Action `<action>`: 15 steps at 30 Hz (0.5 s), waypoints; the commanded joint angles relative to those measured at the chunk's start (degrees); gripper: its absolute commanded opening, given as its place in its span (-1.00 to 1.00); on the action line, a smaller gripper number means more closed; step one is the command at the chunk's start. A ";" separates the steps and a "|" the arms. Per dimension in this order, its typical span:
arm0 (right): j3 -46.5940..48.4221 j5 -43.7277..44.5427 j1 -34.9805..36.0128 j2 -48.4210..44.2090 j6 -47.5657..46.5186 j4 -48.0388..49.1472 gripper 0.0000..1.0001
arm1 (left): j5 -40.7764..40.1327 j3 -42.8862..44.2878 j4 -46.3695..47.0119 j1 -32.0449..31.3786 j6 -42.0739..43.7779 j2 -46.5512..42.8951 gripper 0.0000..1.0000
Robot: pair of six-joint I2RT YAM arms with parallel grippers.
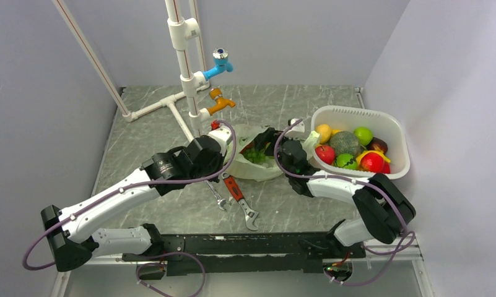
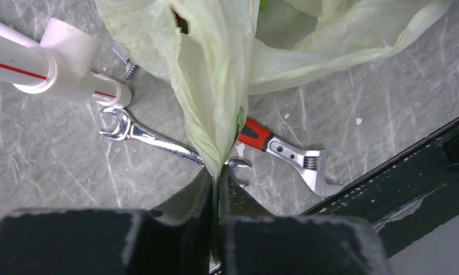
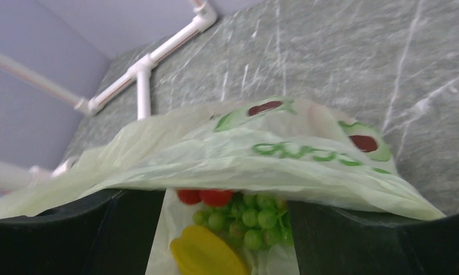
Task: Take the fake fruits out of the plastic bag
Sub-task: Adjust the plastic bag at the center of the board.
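The pale green plastic bag (image 1: 257, 166) lies at the table's middle, its mouth facing right. My left gripper (image 1: 231, 147) is shut on a pinched fold of the bag (image 2: 215, 86), the fold running down into the closed jaws (image 2: 218, 175). My right gripper (image 1: 263, 143) is open, its wide-apart fingers (image 3: 72, 235) reaching into the bag's mouth under the top layer (image 3: 273, 160). Between them lie green grapes (image 3: 255, 220), a yellow fruit (image 3: 207, 252) and red fruit (image 3: 215, 196), none of them held. The grapes also show in the top view (image 1: 254, 154).
A white oval tub (image 1: 363, 114) at the right holds several fake fruits (image 1: 350, 151). A silver spanner (image 2: 141, 134) and a red-handled adjustable wrench (image 2: 284, 152) lie under and in front of the bag. White pipes with taps (image 1: 186, 74) stand behind the bag.
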 commanded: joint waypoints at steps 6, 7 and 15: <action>-7.67 -21.02 1.08 -7.59 -3.55 3.68 0.50 | 0.27 12.14 -3.46 -0.03 5.75 1.76 0.69; -7.88 -22.64 1.10 -8.44 -3.38 2.80 0.50 | 1.15 13.74 -3.66 -0.04 6.84 2.67 0.84; -13.30 -26.68 1.22 -14.43 -1.75 4.27 0.34 | 5.81 25.23 -3.48 -0.02 13.36 13.20 0.93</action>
